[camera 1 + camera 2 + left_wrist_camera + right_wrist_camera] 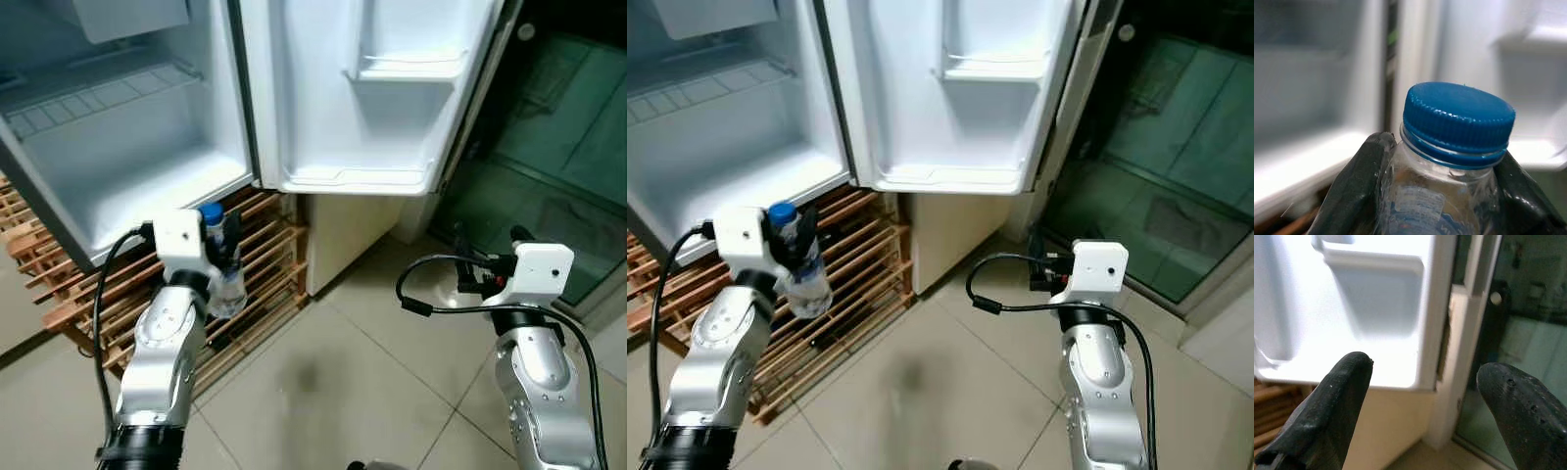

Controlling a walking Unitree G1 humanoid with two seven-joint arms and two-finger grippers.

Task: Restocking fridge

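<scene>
The fridge [127,147] stands open, its door [362,88] swung aside. The left tool [223,257] pinches a water bottle [221,274], the right tool [1420,406] spread idle; next, I judge, lift the bottle onto a shelf.

head stereo looks down; wrist cams face fridge door [1376,308].

The white plastic fridge door [372,88] glares bright; beside it, the dark green glass panel [558,127] stays dim; wrist-view backgrounds blur.
</scene>
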